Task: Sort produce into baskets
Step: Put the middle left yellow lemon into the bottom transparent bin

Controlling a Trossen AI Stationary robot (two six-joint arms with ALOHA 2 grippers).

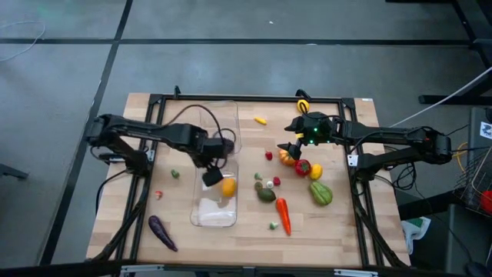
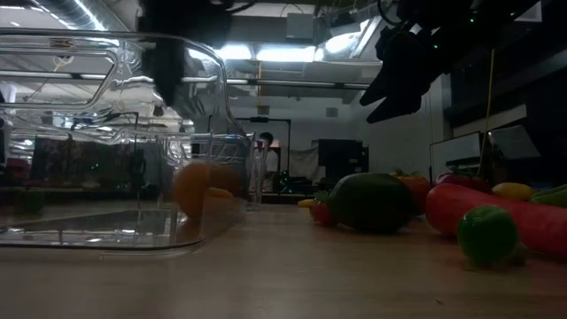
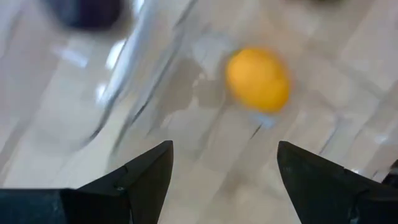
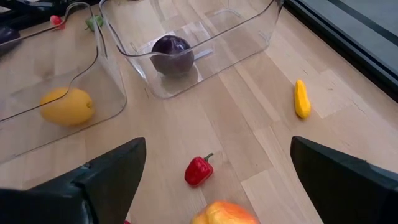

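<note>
Our left gripper [image 1: 213,176] hangs over the near clear basket [image 1: 201,215], fingers spread wide and empty, with a yellow lemon [image 1: 228,186] lying in the basket just beneath it; we judge that drop to be finished. Our right gripper [image 1: 290,148] hovers on the right, jaws fully apart and holding nothing, directly above the cluster of loose produce: an orange pepper [image 1: 286,157], a small red pepper [image 4: 198,170] and more nearer. The far basket [image 4: 205,46] holds a dark purple piece [image 4: 173,54]. Next, we judge, the left gripper must descend on the small green piece beside the baskets and close.
</note>
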